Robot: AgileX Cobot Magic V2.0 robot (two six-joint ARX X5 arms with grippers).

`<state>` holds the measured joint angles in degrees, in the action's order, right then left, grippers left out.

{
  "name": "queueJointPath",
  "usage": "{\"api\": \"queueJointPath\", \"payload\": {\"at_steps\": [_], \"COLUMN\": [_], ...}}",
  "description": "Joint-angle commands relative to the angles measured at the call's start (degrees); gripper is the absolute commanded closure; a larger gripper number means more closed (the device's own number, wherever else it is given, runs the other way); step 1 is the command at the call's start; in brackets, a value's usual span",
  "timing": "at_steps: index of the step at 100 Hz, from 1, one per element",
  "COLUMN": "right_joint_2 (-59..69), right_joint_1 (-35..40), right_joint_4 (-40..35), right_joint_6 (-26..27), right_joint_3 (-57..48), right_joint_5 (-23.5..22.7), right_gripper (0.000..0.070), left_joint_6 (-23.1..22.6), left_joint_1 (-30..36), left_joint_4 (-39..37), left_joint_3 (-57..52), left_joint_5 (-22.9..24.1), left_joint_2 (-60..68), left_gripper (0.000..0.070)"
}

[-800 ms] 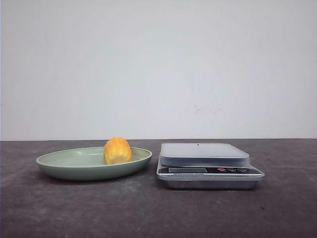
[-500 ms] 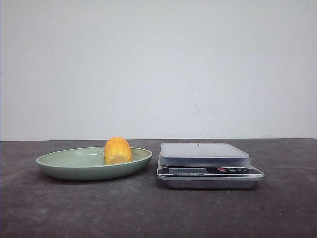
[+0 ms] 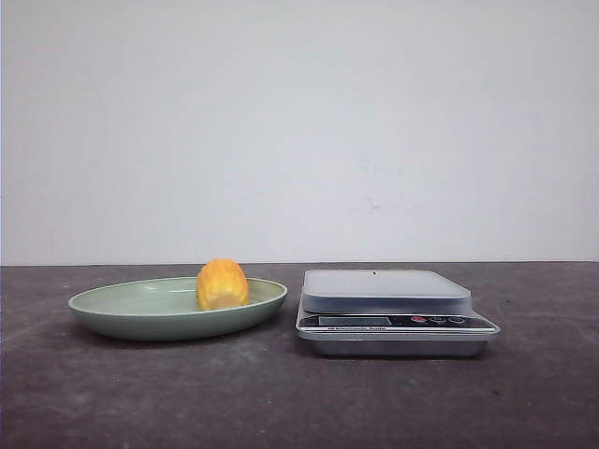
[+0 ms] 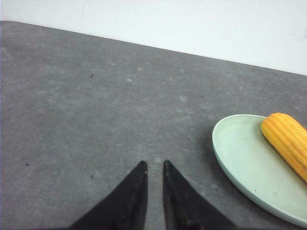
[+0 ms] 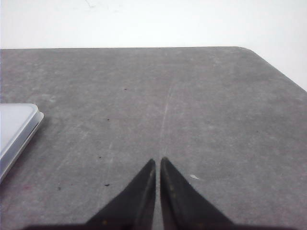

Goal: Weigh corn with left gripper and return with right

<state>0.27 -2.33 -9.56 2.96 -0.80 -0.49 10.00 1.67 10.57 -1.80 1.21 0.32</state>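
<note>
Front view: corn [image 3: 222, 284] lies in the green plate [image 3: 122, 309], toward the rim nearest the scale [image 3: 393, 313]; neither arm shows.
Left gripper [image 4: 153, 166]: nothing held, tips nearly together, over bare table [image 4: 96, 110] beside the plate.
Right gripper [image 5: 158, 163]: tips nearly touching, nothing held, on the scale's far side from the plate.
Risk: narrow fingers may knock the rounded corn rolling across the plate, or clip the rim.

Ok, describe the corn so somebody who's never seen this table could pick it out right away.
On the dark grey table a shallow pale green plate sits left of a silver kitchen scale. The corn lies in that plate, near its scale-side edge. It is the only yellow-orange thing here, a short rounded cob with ridged kernel rows.
</note>
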Motion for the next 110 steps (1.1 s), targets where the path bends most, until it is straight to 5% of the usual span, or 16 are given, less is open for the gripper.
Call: {"api": "queueJointPath", "payload": {"at_steps": [1, 110], "right_joint_2": [0.0, 0.0], "right_joint_1": [-0.1, -0.1], "right_joint_4": [0.7, 0.7], "right_joint_6": [-0.4, 1.4], "right_joint_3": [0.2, 0.2], "right_joint_5": [-0.1, 0.3], "right_gripper": [0.0688, 0.0688], "left_joint_6": [-0.5, 0.2], "left_joint_1": [-0.1, -0.1], "left_joint_4": [0.2, -0.3], "left_joint_3": [0.9, 0.9], "left_joint_5": [0.0, 0.0], "left_joint_2": [0.0, 0.0], "left_gripper": [0.0682, 0.0683]}}
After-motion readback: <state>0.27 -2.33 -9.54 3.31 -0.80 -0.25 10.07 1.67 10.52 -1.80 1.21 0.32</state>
